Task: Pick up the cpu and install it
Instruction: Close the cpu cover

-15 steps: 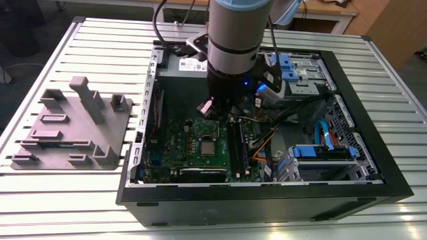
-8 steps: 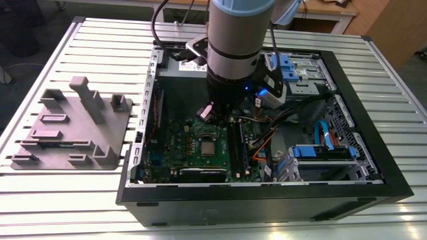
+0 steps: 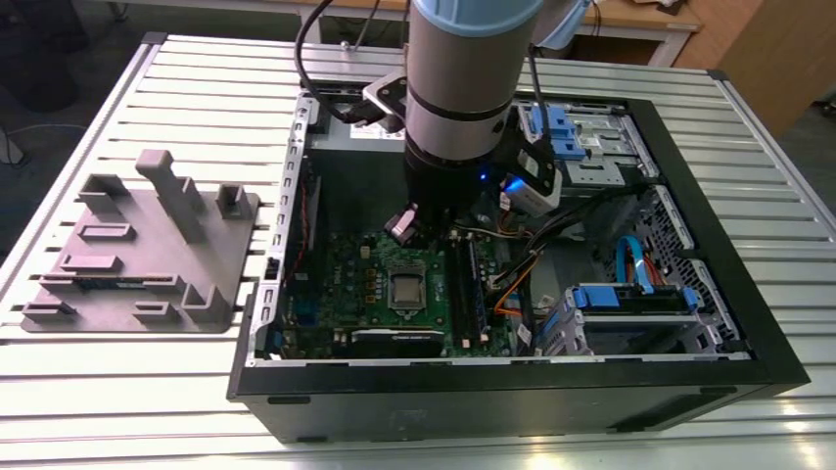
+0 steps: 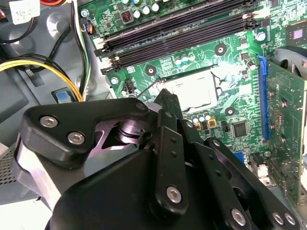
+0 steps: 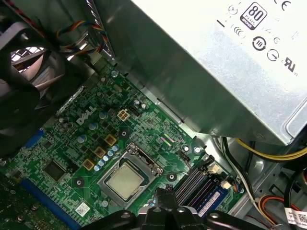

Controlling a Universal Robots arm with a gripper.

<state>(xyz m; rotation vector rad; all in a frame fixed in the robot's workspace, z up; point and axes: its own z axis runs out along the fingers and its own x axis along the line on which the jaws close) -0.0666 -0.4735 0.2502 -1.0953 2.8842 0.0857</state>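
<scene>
The jaws looked drawn close together at the tips, with nothing between them that you could see, and the gripper (image 5: 165, 196) hung just above the socket frame (image 5: 111, 167), off to one side of it. Taking that socket as your mark, the black computer case (image 3: 457, 406) enclosed it on all sides. The grey tray (image 3: 131, 264) lay well apart from it, outside the case toward the exterior view's left. The power supply (image 5: 201, 67) loomed near it over one edge of the board, and the green motherboard (image 5: 72, 143) spread out around it. The memory slots (image 4: 177, 33) ran just beside it, toward the exterior view's right. Inside the socket lay the cpu (image 5: 125, 179), flat and level, its silvery-beige top facing up, so the seating appeared done. You should judge the chip light, thin and stiff, with a smooth metal top that gives pads little bite. Its underside is probably delicate, so any tilt or scrape in the socket could do harm. If you must take hold of it, grip two opposite edges at the pale rim, squarely and gently, keeping it level.
</scene>
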